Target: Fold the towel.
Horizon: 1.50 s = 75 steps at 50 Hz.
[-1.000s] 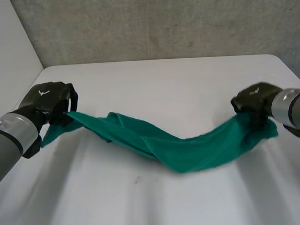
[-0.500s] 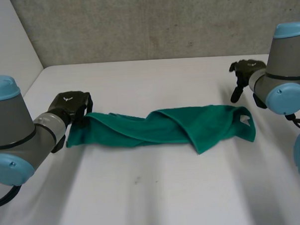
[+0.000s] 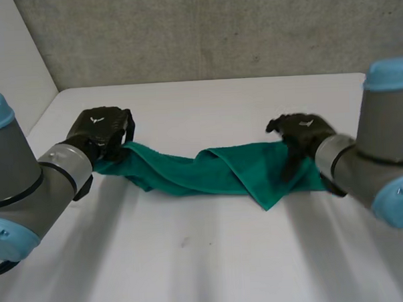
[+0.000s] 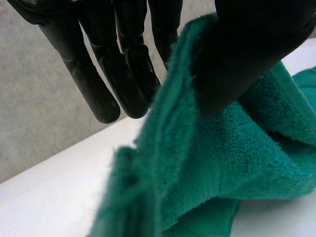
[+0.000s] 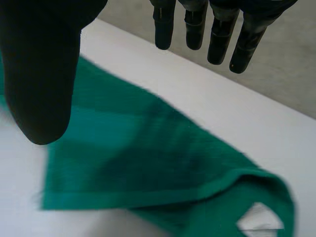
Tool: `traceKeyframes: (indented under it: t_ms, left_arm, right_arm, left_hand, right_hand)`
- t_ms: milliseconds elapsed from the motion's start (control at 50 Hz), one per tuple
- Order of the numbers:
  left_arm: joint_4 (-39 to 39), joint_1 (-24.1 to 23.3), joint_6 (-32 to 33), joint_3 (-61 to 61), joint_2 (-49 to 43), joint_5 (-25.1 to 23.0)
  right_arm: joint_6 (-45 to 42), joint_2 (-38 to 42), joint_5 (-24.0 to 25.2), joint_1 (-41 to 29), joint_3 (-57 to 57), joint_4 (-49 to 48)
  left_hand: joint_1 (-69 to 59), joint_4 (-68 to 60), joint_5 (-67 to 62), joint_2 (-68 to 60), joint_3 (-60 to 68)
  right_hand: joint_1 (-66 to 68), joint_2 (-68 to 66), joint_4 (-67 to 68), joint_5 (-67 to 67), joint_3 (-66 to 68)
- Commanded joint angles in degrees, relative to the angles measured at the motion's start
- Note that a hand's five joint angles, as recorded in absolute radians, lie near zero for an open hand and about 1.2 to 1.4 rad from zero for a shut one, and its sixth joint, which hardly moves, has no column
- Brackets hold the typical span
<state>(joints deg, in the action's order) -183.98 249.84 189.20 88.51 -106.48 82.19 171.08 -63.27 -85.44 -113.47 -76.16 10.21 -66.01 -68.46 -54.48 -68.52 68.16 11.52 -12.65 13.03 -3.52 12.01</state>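
Observation:
A green towel (image 3: 209,171) lies on the white table (image 3: 206,258) as a long, twisted band running left to right. My left hand (image 3: 100,128) holds its left end a little off the table. In the left wrist view the thumb (image 4: 247,44) presses the towel's edge (image 4: 222,163) against the fingers (image 4: 123,74). My right hand (image 3: 304,130) hovers over the right part of the band, open. In the right wrist view its fingers (image 5: 217,34) are straight and its thumb (image 5: 39,74) stands apart, with the flat towel (image 5: 148,163) below the palm.
A grey wall (image 3: 216,30) rises behind the table's far edge. A pale wall (image 3: 11,72) stands at the far left. Bare table top lies in front of the towel and behind it.
My right hand let go of the towel's right end, pulled back, then came in over the right part of the band. The towel dropped from a sagging span onto the table. My left hand kept its hold.

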Motion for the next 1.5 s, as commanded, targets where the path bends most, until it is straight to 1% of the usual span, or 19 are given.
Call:
traceKeyframes:
  t_ms: [20, 220, 460, 600, 680, 900, 940, 1000, 1020, 1040, 1060, 1140, 1180, 1220, 1300, 1380, 1420, 1460, 1500]
  left_arm:
    - [-0.07, -0.93, -0.06, 0.88, 3.29, -0.01]
    - [0.02, -1.37, -3.31, 0.09, 6.98, -0.19]
    - [2.92, -5.67, -4.9, -8.16, 14.54, -0.1]
    - [6.17, -8.14, -7.79, -14.49, 14.72, 0.25]
    - [6.18, -8.49, -8.68, -15.82, 14.81, 0.78]
    - [6.09, -9.9, -10.7, -16.35, 15.33, 3.24]
    - [6.09, -9.81, -10.7, -16.35, 15.33, 3.68]
    - [6.09, -9.63, -10.52, -16.26, 15.33, 4.2]
    - [6.17, -9.55, -10.44, -16.17, 15.33, 4.38]
    - [6.18, -9.55, -10.43, -16.17, 15.33, 4.38]
    - [6.18, -9.28, -10.26, -15.91, 15.25, 4.9]
    - [6.26, -6.22, -10.0, -13.55, 15.07, 5.35]
    - [6.18, -4.98, -10.0, -12.74, 15.07, 5.26]
    - [6.26, 0.79, -9.3, -9.51, 14.98, 4.56]
    - [6.44, 2.49, -9.12, -6.52, 14.02, 4.3]
    - [6.26, 2.14, -8.94, -3.18, 11.66, 3.51]
    - [6.26, 2.06, -8.59, -2.2, 10.07, 3.24]
    - [6.35, 1.97, -7.72, -1.32, 7.18, 2.89]
    - [6.35, 1.71, -6.66, -1.14, 5.24, 2.89]
  right_arm:
    - [0.05, 3.93, -0.25, -3.95, -2.85, -6.08]
    - [3.12, 7.2, -1.22, -7.2, -5.13, -13.11]
    - [6.54, -10.8, 0.54, -12.3, -14.63, -21.02]
    - [12.7, -12.32, 0.54, -13.18, -13.49, -20.15]
    - [14.9, -11.44, 0.8, -14.06, -12.09, -19.53]
    - [22.55, -0.45, 0.98, -16.52, -2.59, -17.77]
    - [23.34, 4.02, 0.63, -16.61, 1.71, -15.23]
    - [22.64, 6.05, -0.07, -16.61, 3.56, -13.47]
    - [22.63, 6.05, -0.07, -16.61, 3.56, -13.47]
    - [22.11, 6.66, -1.38, -16.35, 4.26, -13.12]
    - [20.37, 6.06, -4.96, -15.74, 4.61, -13.64]
    - [13.35, 0.98, -8.85, -14.33, 3.66, -15.92]
    - [9.47, -1.58, -8.86, -13.63, 2.78, -16.8]
    - [3.78, -5.17, -8.17, -11.96, 1.81, -18.29]
    - [-4.59, -8.88, -6.49, -10.99, 3.12, -17.52]
    - [-16.01, -10.64, -3.68, -10.99, 6.19, -6.74]
    - [-17.26, -10.47, -3.5, -10.9, 6.89, -4.26]
    - [-19.98, -8.99, -2.89, -10.9, 9.44, 5.99]
    - [-20.52, -7.14, -2.62, -10.81, 10.5, 10.24]
  left_hand:
    - [-13.99, -11.54, -15.52, -11.48, 11.84]
    - [-13.99, -11.54, -15.52, -11.48, 11.84]
    - [-13.99, -11.54, -15.52, -11.48, 11.84]
    - [-13.99, -11.54, -15.52, -11.48, 11.84]
    - [-13.99, -11.54, -15.52, -11.48, 11.84]
    - [-13.99, -11.54, -15.52, -11.48, 11.84]
    - [-13.99, -11.54, -15.52, -11.48, 11.84]
    - [-13.99, -11.54, -15.52, -11.48, 11.84]
    - [-13.99, -11.54, -15.52, -11.48, 11.84]
    - [-13.99, -11.54, -15.52, -11.48, 11.84]
    - [-13.99, -11.54, -15.52, -11.48, 11.84]
    - [-13.99, -11.54, -15.52, -11.48, 11.84]
    - [-13.99, -11.54, -15.52, -11.48, 11.84]
    - [-13.99, -11.54, -15.52, -11.48, 11.84]
    - [-13.99, -11.54, -15.52, -11.48, 11.84]
    - [-13.99, -11.54, -15.52, -11.48, 11.84]
    - [-13.99, -11.54, -15.52, -11.48, 11.84]
    - [-13.99, -11.54, -15.52, -11.48, 11.84]
    - [-13.99, -11.54, -15.52, -11.48, 11.84]
  right_hand:
    - [6.3, -5.16, 4.78, -4.3, 5.8]
    - [24.13, -23.0, 22.62, -22.13, 23.63]
    - [22.46, -21.33, 20.95, -20.46, 21.97]
    - [22.12, -20.98, 20.61, -20.12, 21.62]
    - [22.28, -21.15, 20.77, -20.29, 21.79]
    - [24.13, -23.0, 22.62, -22.14, 23.64]
    - [29.49, -28.36, 27.98, -27.49, 28.99]
    - [57.67, -56.54, 56.16, -55.67, 57.17]
    - [57.78, -56.64, 56.26, -55.78, 57.28]
    - [68.38, -67.24, 66.86, -66.38, 67.88]
    - [68.48, -67.35, 66.97, -66.48, 67.99]
    - [68.48, -67.35, 66.97, -66.48, 67.99]
    - [68.48, -67.35, 66.97, -66.48, 67.99]
    - [68.48, -67.35, 66.97, -66.48, 67.99]
    - [68.48, -67.35, 66.97, -66.48, 67.99]
    - [68.48, -67.35, 66.97, -66.48, 67.99]
    - [68.48, -67.35, 66.97, -66.48, 67.99]
    - [68.48, -67.35, 66.97, -66.48, 67.99]
    - [68.48, -67.35, 66.97, -66.48, 67.99]
